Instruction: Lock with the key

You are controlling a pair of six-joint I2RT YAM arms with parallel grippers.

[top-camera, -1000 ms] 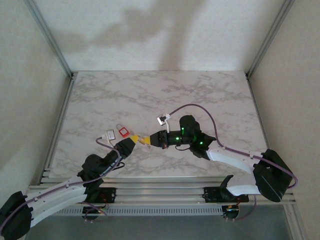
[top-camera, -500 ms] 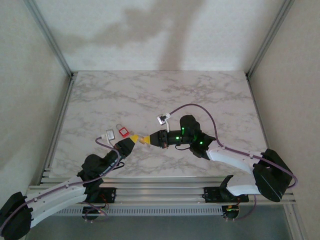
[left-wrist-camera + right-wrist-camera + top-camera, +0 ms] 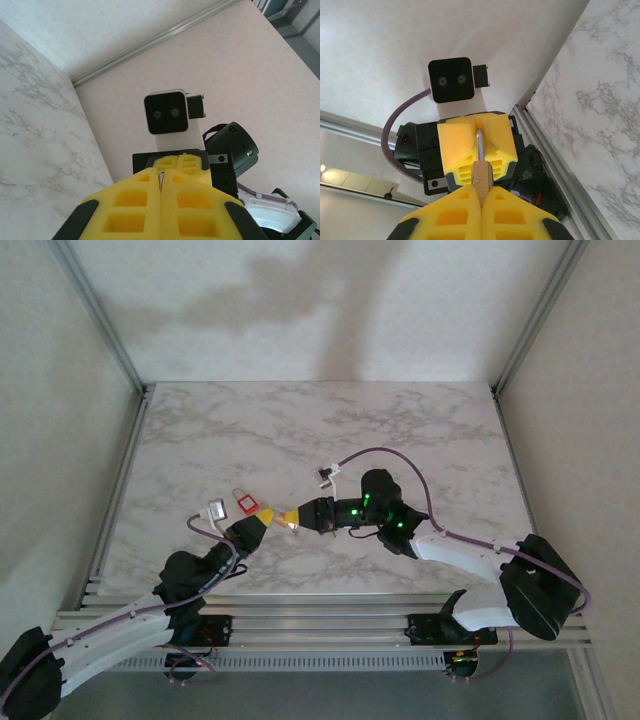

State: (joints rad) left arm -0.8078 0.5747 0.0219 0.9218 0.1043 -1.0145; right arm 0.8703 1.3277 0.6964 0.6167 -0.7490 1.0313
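Red padlock point(image 3: 246, 503) lies on the worktop point(image 3: 400, 420) just beyond the left fingers point(image 3: 254, 530), closed on the key point(image 3: 479, 142) at its tip; right fingers point(image 3: 292, 518) clamp its head. I'd let right release only once left holds firmly.

Both arms reach inward, the left gripper point(image 3: 267, 518) and right gripper point(image 3: 289, 518) clamped shut, tips meeting.

The key's point(image 3: 479, 150) head is buried between the right gripper's point(image 3: 481, 196) yellow pads point(image 3: 520, 212). From above, the red padlock point(image 3: 246, 504) near the table's point(image 3: 400, 430) left edge is too small to judge its shackle.
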